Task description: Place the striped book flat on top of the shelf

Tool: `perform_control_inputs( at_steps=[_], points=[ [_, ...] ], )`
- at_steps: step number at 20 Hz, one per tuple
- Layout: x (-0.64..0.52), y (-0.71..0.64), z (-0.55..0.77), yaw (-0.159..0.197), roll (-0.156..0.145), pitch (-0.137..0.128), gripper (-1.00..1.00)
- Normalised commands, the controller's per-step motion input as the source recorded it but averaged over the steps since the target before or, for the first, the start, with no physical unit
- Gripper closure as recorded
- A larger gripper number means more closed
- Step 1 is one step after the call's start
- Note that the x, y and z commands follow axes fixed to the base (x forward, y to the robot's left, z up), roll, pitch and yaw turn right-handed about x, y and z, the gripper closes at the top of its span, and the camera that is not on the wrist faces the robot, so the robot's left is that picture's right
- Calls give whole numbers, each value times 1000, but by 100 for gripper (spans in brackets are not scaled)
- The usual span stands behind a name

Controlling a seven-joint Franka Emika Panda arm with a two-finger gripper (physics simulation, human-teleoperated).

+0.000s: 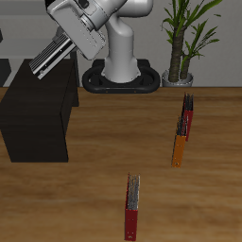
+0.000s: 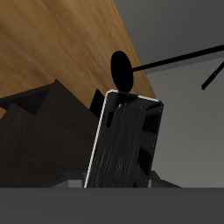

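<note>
The striped book [image 1: 51, 58] is held in my gripper [image 1: 68, 43], tilted, in the air just above the back edge of the shelf's flat top. The shelf [image 1: 38, 118] is a low black cabinet at the side of the table. My gripper is shut on one end of the book; the free end points down toward the shelf. In the wrist view the book [image 2: 127, 144] looks dark and glossy and fills the middle, with the black shelf [image 2: 39, 131] beneath and beside it. I cannot tell whether the book touches the shelf.
An orange book [image 1: 178, 144] and a red book [image 1: 188, 118] stand upright together on the wooden table. Another red book [image 1: 129, 210] stands near the front edge. A potted plant [image 1: 181, 38] stands beside the robot base [image 1: 121, 71].
</note>
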Motion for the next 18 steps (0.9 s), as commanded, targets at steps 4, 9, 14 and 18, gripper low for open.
perform_control_inputs(
  at_steps=[4, 9, 14, 18],
  points=[
    [88, -249, -257, 6, -47, 34, 100],
    [39, -160, -187, -2, -37, 32, 100],
    [102, -139, -308, 1, -27, 49, 100],
    [139, -120, -354, 18, -31, 62, 100]
  ],
)
